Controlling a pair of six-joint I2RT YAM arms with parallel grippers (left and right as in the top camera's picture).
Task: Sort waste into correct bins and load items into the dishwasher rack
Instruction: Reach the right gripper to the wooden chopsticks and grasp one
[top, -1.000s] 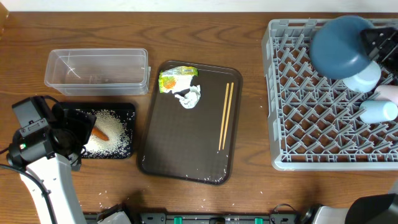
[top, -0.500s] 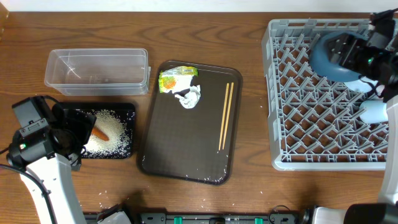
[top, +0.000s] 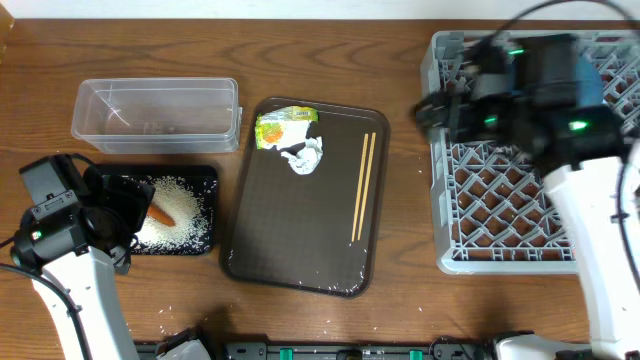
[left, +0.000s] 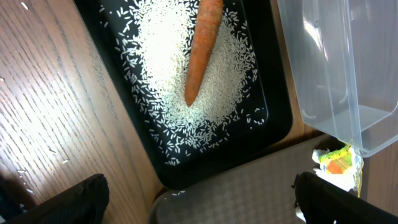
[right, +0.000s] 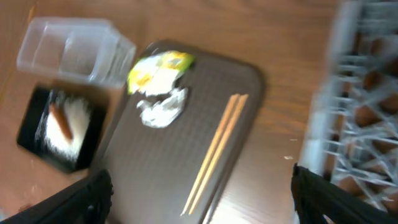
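The chopsticks (top: 363, 185) (right: 217, 152) lie side by side on the right of the brown serving tray (top: 300, 240), which also holds the yellow-green wrapper (top: 283, 127) (right: 155, 67) and the crumpled tissue (top: 304, 155) (right: 161, 107) at its far end. The carrot (top: 160, 214) (left: 203, 50) rests on rice (left: 180, 93) in the black tray (top: 205, 180). The clear tub (top: 155, 110) stands behind it. My right gripper (top: 432, 108) (right: 202, 205) is open and empty over the grey rack's (top: 500, 255) left edge. The dark-blue plate (top: 592, 72) shows partly behind that arm. My left gripper (top: 118, 212) (left: 199, 211) hangs open by the black tray.
Loose rice grains lie on the wooden table in front of the black tray (left: 280, 118) and along the brown tray's near rim. The right arm covers the far part of the rack (right: 360, 93). The right wrist view is blurred by motion.
The right arm has left the plate in the rack and swung left to the rack's left edge, its jaws now wider. The left arm has not moved.
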